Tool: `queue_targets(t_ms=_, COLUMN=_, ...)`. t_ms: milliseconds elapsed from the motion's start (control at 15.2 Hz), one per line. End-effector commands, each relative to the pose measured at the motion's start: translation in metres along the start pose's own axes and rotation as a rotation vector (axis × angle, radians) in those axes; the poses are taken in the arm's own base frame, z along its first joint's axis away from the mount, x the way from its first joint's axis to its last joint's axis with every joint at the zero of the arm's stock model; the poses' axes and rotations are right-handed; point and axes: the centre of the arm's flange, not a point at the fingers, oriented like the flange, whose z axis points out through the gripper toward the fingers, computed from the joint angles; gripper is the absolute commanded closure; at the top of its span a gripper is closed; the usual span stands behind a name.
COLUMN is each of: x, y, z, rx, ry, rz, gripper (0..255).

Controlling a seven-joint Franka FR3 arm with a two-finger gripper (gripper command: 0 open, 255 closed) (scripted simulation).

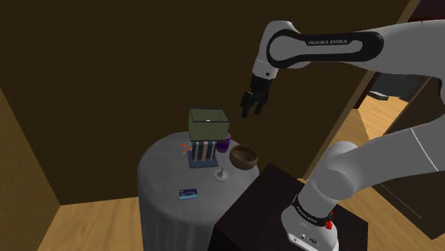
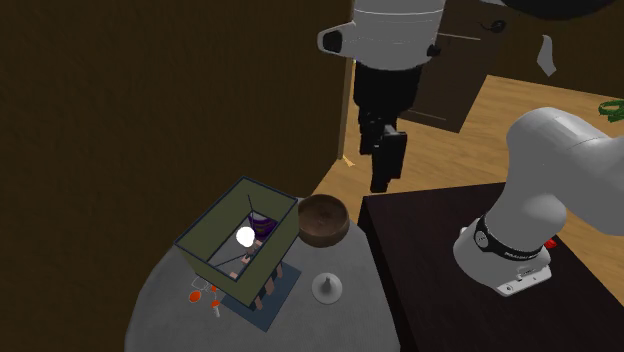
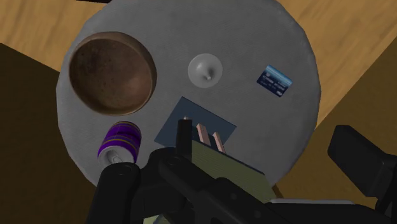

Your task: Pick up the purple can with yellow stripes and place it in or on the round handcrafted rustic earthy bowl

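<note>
Hanging in the air well above the round grey desk (image 1: 165, 191), the black end effector (image 1: 250, 110) points downward, with nothing between its fingers. In the wrist view the fingers (image 3: 116, 191) stand apart, so the end effector is open and empty. From the second exterior view it (image 2: 383, 175) sits above the far side of the desk, close to the brown bowl (image 2: 323, 220).

Items noted on the desk:
- Purple can (image 3: 119, 145) with thin yellow stripes, standing upright near the desk's rim. It is just beside the bowl (image 3: 112, 72) but apart from it, with the lamp on its other side. In the shoulder view the can (image 1: 223, 145) is partly hidden behind the lamp shade; in the second exterior view it (image 2: 262, 225) is seen through the open top of the shade.
- Bowl (image 1: 244, 156), round, rough and earthy brown, with nothing in it.
- Lamp with a square olive shade (image 1: 207, 123) and a striped base on a blue mat (image 3: 198, 127).
- Small grey cone-shaped piece (image 3: 205, 69), on the desk surface between the bowl and the card.
- Blue card (image 3: 275, 79), lying flat near the desk's rim, well apart from the can.
- Small orange bits (image 2: 204, 296) beside the lamp's base; what they are cannot be told.

The arm's dark stand (image 1: 265, 201) adjoins the desk, on a wooden floor (image 1: 93, 221).
</note>
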Motion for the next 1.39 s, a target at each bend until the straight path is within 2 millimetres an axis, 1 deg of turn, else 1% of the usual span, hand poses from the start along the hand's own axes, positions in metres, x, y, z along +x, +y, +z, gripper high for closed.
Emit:
queue_targets(t_ms=0, x=0.015, y=0.013, z=0.019, rx=-0.006, ry=0.003, rz=0.002, gripper=0)
queue_targets(t_ms=1320, x=0.155, y=0.130, z=0.204, rx=-0.060, ry=0.017, rz=0.020, gripper=0)
